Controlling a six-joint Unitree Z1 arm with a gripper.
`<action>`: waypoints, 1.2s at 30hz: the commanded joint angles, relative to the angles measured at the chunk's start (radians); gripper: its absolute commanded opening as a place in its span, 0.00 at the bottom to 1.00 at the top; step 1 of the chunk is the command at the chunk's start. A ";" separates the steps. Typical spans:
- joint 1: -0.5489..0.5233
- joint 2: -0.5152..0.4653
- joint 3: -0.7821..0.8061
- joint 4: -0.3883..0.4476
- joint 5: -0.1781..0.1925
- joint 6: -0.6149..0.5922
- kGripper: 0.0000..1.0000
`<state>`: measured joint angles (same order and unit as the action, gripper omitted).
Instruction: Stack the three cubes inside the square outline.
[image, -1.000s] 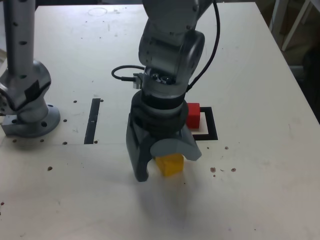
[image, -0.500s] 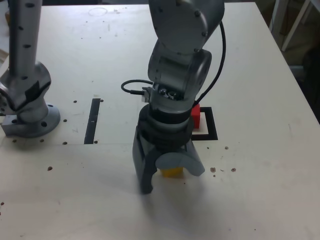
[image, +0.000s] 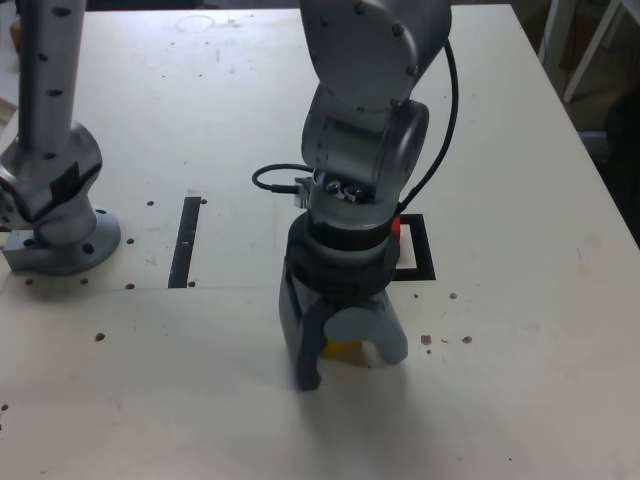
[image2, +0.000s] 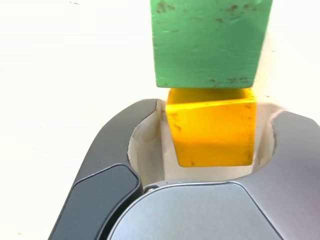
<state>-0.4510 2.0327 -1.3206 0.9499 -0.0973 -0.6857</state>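
Note:
My gripper (image: 345, 362) is down at the table with its jaws on either side of the yellow cube (image: 342, 348), of which only a sliver shows in the exterior view. In the wrist view the yellow cube (image2: 211, 127) sits between the open fingers (image2: 145, 125) with small gaps on both sides. The green cube (image2: 210, 42) lies just beyond it, touching it; it is hidden in the exterior view. A sliver of the red cube (image: 397, 228) shows behind the arm, in the square outline (image: 422, 262).
A narrow black strip (image: 185, 240) lies on the table towards the exterior view's left. A grey arm base and post (image: 55, 205) stand at the far left. The table's edge (image: 590, 170) runs down the right side.
The arm has shifted towards the exterior view's right and lowered over the yellow cube, which now shows much less. The arm now covers most of the red cube.

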 joint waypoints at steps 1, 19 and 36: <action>0.000 0.002 0.003 -0.006 -0.001 0.005 0.31; 0.000 -0.018 0.028 -0.013 0.007 0.045 0.29; -0.012 -0.255 -0.054 0.305 0.157 0.159 0.29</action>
<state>-0.4633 1.7889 -1.3583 1.2401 0.0551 -0.5380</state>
